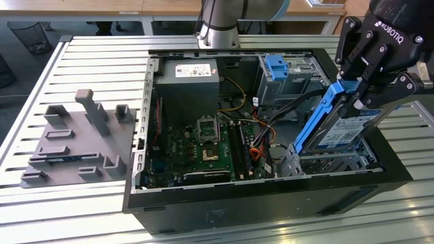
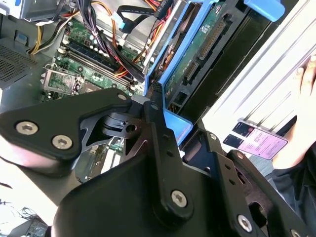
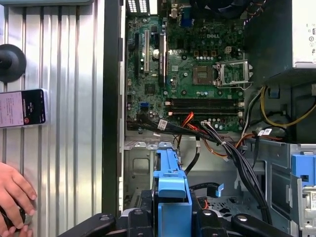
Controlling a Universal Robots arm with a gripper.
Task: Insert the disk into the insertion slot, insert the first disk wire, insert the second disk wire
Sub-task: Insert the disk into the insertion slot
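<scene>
We find the jaws of the black gripper [image 1: 361, 99] pinching the disk [image 1: 337, 133], a flat label-faced drive in a bright blue plastic carrier. It is held tilted, lower end at the low silver-grey perforated insertion slot [image 1: 339, 163]; contact cannot be told. The slot sits inside the open black PC case [image 1: 237, 213], at the exterior view's right. The case stands on a slatted aluminium table [image 1: 88, 56], w/ a grey fixture plate [image 1: 74, 137] beside it. The first wrist view adds a person's hand [image 3: 12, 190] near a smartphone with a pinkish screen. The second wrist view shows the disk's green circuit-board side [image 2: 197, 49].
</scene>
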